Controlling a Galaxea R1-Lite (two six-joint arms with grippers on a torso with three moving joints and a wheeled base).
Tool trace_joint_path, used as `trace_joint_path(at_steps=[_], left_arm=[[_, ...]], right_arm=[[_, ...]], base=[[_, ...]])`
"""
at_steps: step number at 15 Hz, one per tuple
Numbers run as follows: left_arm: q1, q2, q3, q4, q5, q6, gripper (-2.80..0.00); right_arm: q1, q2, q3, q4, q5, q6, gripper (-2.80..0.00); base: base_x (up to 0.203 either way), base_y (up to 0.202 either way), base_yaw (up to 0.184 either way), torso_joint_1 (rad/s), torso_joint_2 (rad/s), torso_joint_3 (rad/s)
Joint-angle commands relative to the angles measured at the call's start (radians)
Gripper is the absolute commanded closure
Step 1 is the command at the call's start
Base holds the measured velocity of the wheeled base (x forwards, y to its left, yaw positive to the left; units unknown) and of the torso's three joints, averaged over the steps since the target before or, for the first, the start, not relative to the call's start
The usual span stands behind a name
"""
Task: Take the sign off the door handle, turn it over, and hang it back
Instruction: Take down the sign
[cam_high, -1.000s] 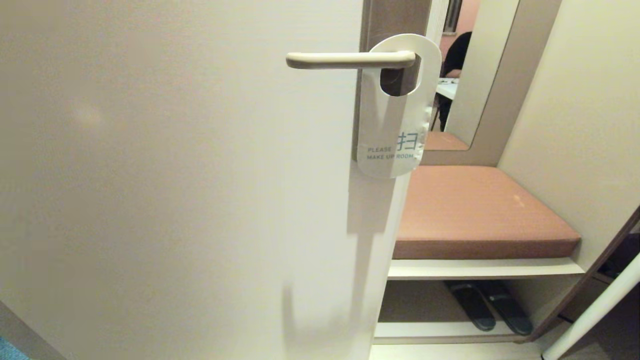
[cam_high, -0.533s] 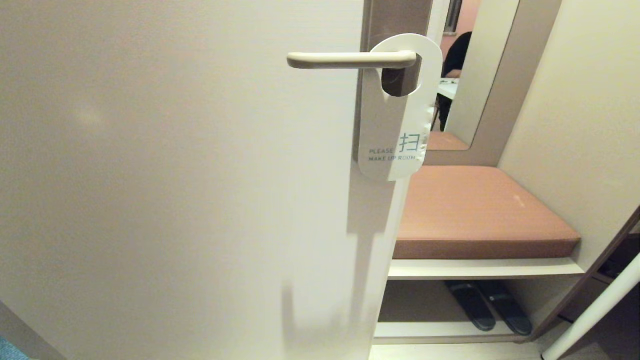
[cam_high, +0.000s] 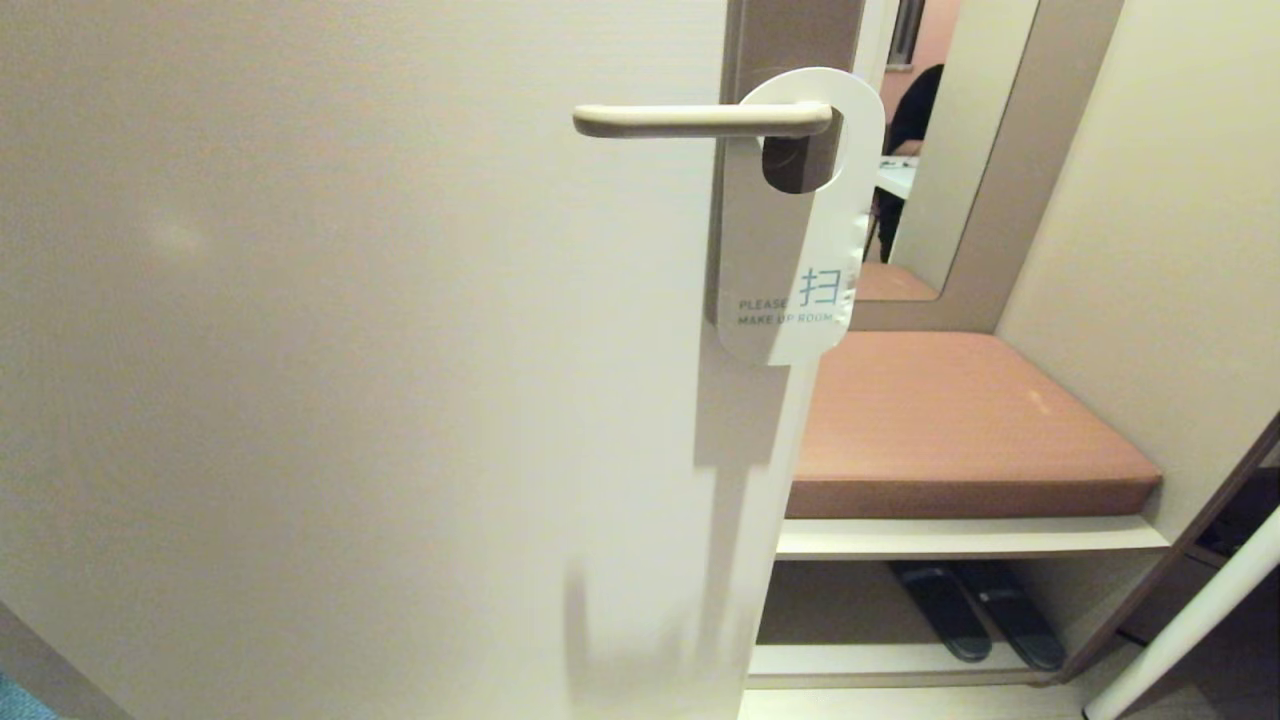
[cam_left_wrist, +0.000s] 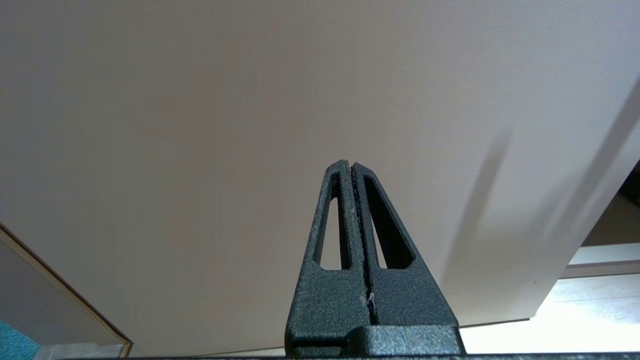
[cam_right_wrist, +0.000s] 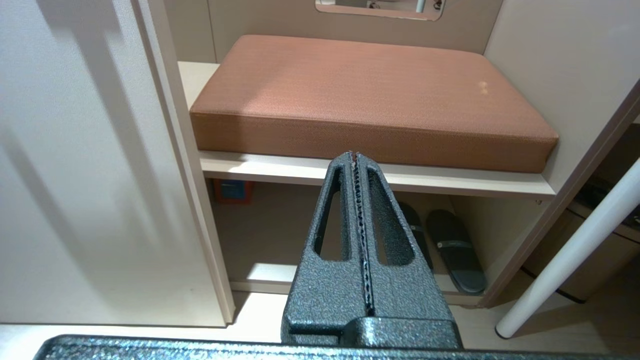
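Note:
The sign (cam_high: 785, 260) hangs from the door handle (cam_high: 700, 120), its white "PLEASE MAKE UP ROOM" side facing me in the head view. The handle is a cream lever on a brown-grey plate (cam_high: 795, 40) near the door's right edge. Neither gripper shows in the head view. My left gripper (cam_left_wrist: 349, 164) is shut and empty, low down in front of the plain door panel. My right gripper (cam_right_wrist: 354, 154) is also shut and empty, pointing toward the bench beside the door.
The cream door (cam_high: 350, 350) fills the left of the head view. To its right stands a bench with a brown cushion (cam_high: 950, 420), and dark slippers (cam_high: 975, 610) lie under it. A mirror (cam_high: 915, 150) shows a seated person. A white pole (cam_high: 1190, 620) leans at the right.
The sign has swung slightly on the handle, its lower end shifting a little right. Both arms are still.

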Motion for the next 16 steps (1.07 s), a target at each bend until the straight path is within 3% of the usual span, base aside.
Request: trace_joint_path(at_steps=[1, 16], left_arm=[[0.000, 0.000, 0.000, -0.001, 0.000, 0.000, 0.00], [0.000, 0.000, 0.000, -0.001, 0.000, 0.000, 0.00]], right_arm=[[0.000, 0.000, 0.000, -0.001, 0.000, -0.001, 0.00], [0.000, 0.000, 0.000, 0.000, 0.002, -0.005, 0.00]], base=[[0.000, 0.000, 0.000, 0.000, 0.00, 0.000], [0.000, 0.000, 0.000, 0.000, 0.00, 0.000]])
